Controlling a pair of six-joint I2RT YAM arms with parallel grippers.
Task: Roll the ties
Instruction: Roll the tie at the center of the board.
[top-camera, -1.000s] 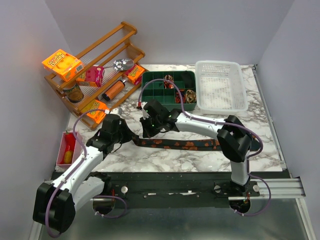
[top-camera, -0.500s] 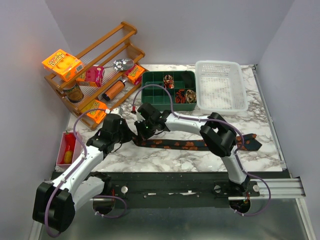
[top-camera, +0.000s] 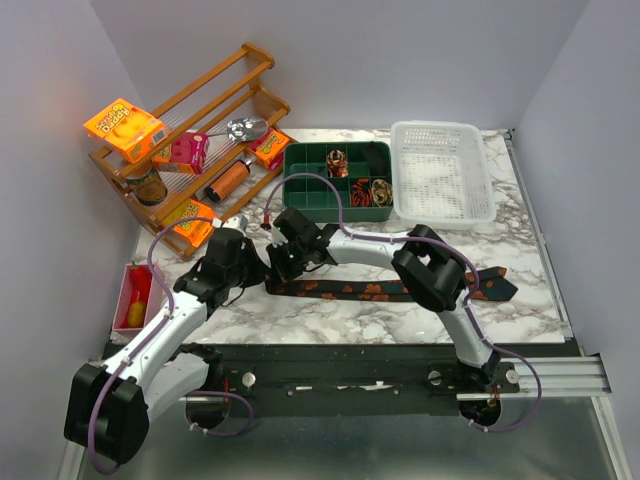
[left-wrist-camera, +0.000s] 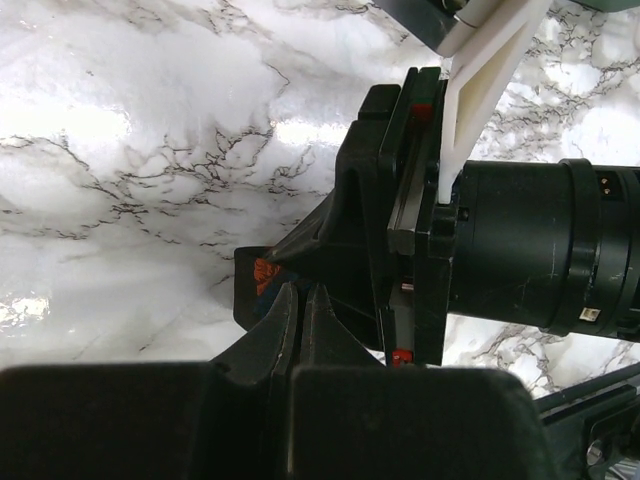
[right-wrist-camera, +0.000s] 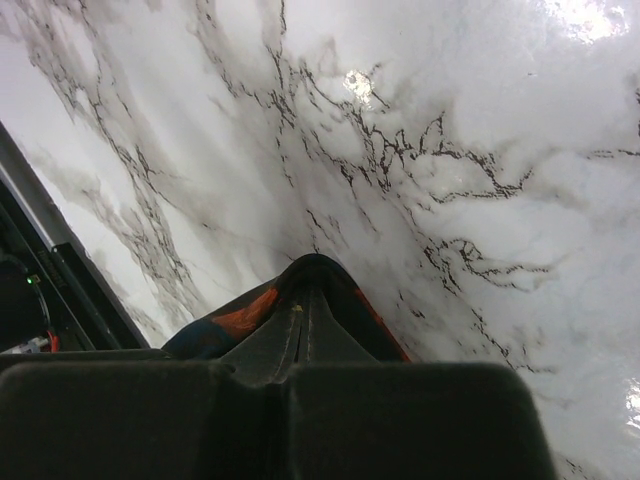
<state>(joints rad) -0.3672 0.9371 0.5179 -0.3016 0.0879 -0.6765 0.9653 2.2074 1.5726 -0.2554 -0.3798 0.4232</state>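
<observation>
One tie (top-camera: 380, 291), dark with orange-red blotches, lies flat along the near part of the marble table, its wide end at the right (top-camera: 497, 286). Both grippers meet at its left end. My left gripper (top-camera: 258, 272) is shut on the tie's tip, which shows as a dark and orange scrap (left-wrist-camera: 257, 279) at its closed fingers (left-wrist-camera: 300, 292). My right gripper (top-camera: 279, 267) is shut on a fold of the tie (right-wrist-camera: 235, 320) that drapes round its tips (right-wrist-camera: 303, 300). Rolled ties (top-camera: 338, 160) sit as small coils in the green divided tray (top-camera: 300, 158).
A white plastic basket (top-camera: 440, 175) stands at the back right beside the green tray. A wooden rack (top-camera: 205, 105) with orange snack packets (top-camera: 124, 128), a can and a bottle stands at the back left. A pink bin (top-camera: 135, 295) sits by the left edge.
My right arm has swung left, dragging the tie leftward, and its elbow has shifted left. The tie's wide end now shows at the right. The left gripper has barely moved.
</observation>
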